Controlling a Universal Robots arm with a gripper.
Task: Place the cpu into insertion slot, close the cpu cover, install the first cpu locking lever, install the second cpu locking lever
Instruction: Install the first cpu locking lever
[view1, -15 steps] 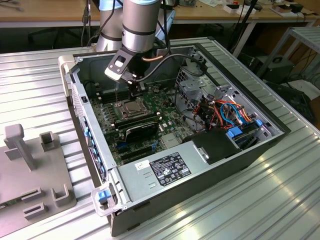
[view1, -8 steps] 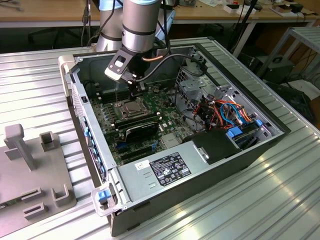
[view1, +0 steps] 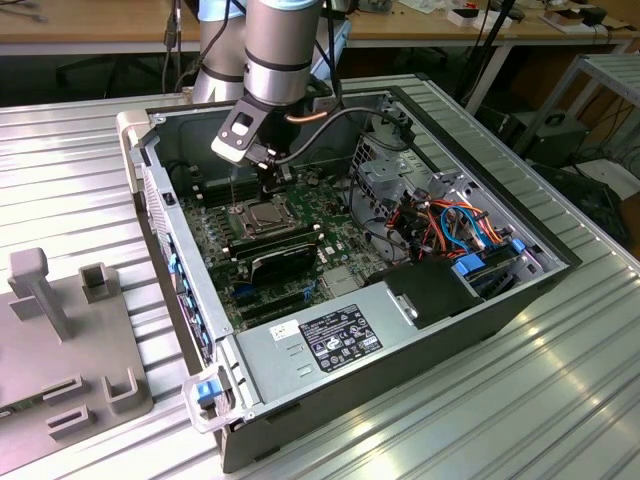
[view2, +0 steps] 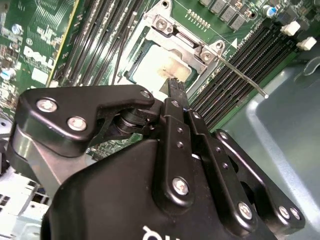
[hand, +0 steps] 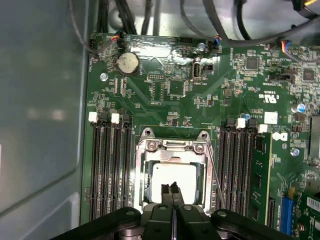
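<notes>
**Evidently seated: one chip in one socket, jaws clenched above it**

The jaws are clenched on nothing. In the first wrist view their fingertips (hand: 165, 190) meet directly over the nearer edge of the cpu (hand: 172, 175). The cpu lies flat in the insertion slot (hand: 202, 136), straight beneath the jaws. The cpu cover (hand: 142, 172) appears folded down around it, and the grey top shows through its window.

By the look of it the chip is light, thin and rigid, with a smooth top that offers little grip. Its underside is probably delicate, so two opposite edges are the safe hold. The cover is thin stiff sheet metal on a hinge at the edge far from the jaws. Pressing its free edge, the one nearest the jaws, should move it most easily. Each locking lever (hand: 216, 177) is a slim rod, likely springy. The loose end of one stands away from the frame in the second wrist view, which suggests it is unlatched.

Counted: one cpu, one slot, one cover, and two levers plainly seen, one to each side of the slot. Two banks of memory slots (hand: 111, 170) flank the jaws, on one motherboard (hand: 170, 90) inside one computer case (view1: 180, 280) on the bench (view1: 520, 400).
</notes>
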